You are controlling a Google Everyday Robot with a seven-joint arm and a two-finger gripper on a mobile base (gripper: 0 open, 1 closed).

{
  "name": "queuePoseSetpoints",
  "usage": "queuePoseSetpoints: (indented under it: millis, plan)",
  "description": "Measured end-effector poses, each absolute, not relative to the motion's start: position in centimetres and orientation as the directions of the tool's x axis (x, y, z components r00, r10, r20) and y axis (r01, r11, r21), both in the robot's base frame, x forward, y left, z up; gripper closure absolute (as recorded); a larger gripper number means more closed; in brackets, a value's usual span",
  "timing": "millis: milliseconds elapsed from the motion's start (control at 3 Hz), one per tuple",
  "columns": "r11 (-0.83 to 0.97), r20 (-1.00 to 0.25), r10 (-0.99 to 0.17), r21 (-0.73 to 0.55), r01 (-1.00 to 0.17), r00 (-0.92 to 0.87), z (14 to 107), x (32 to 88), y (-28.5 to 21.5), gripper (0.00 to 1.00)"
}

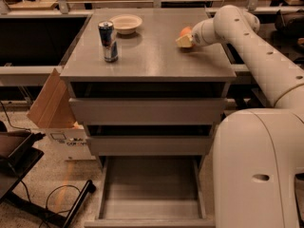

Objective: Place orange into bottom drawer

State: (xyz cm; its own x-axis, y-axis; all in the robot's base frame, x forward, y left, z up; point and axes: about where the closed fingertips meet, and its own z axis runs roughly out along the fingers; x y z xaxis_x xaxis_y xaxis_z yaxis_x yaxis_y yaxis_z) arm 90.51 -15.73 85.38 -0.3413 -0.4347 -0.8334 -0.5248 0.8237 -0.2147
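Observation:
The orange shows as a small orange patch at the right rear of the grey cabinet top, in the grasp of my gripper. The gripper reaches in from the right on the white arm and is closed around the fruit, just above the top. One cream finger covers the orange's lower part. The bottom drawer is pulled out at the cabinet's foot, and its flat grey floor is bare. The two drawers above it are pushed in.
A blue and silver drink can stands at the left of the cabinet top, with a shallow cream bowl behind it. A cardboard box leans at the cabinet's left. My white base stands right of the open drawer. A black stand and cables lie at lower left.

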Motion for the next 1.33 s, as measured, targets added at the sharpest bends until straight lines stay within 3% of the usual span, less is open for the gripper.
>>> queuePoseSetpoints:
  millis: [1333]
  plan:
    - [0.822, -0.834, -0.436, -0.217, -0.527, -0.338, 85.82, 90.32, -15.71, 1.0]
